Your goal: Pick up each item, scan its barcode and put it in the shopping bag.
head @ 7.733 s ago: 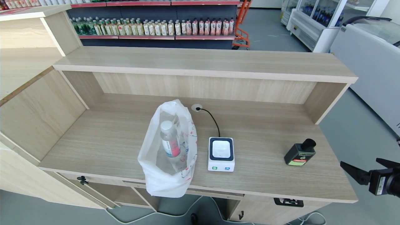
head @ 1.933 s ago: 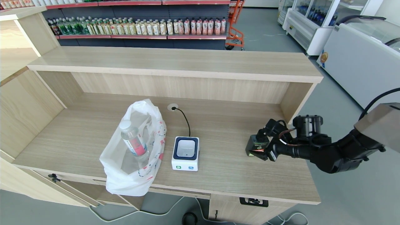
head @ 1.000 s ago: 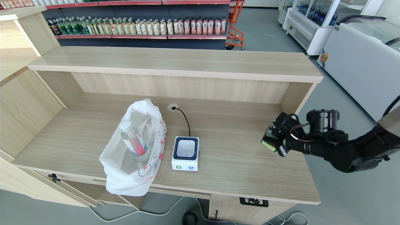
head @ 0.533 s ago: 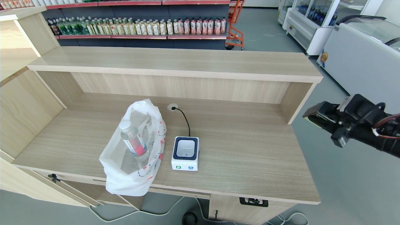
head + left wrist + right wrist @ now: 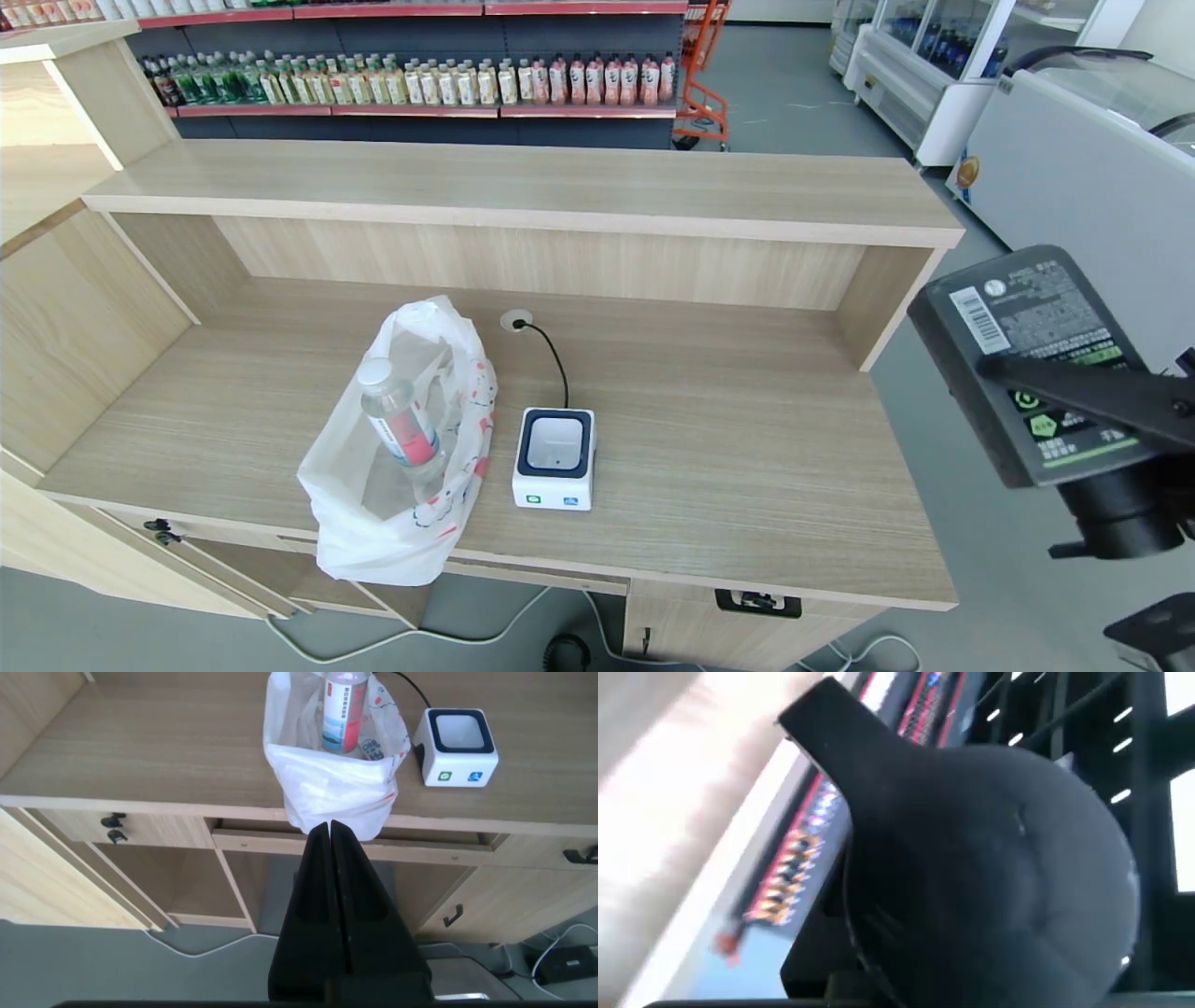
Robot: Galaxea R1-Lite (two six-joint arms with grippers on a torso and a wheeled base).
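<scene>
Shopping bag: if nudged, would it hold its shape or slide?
Probably floppy: the shopping bag is thin, crumpled film. The leaning water bottle inside likely anchors it. It sags over the front edge of the counter, so a push might slide it off.

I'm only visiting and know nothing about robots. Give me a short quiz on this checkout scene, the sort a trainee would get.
1. True or false: the water bottle is already inside the shopping bag.
2. What does the right gripper hold? A) a dark bottle with its barcode label facing the head camera; B) a cardboard box; C) nothing.
3. Fill the gap: the scanner stands on the counter on the shopping bag's ____ side, by the robot's own left and right.

Key: 1 true; 2 A; 3 right.
</scene>
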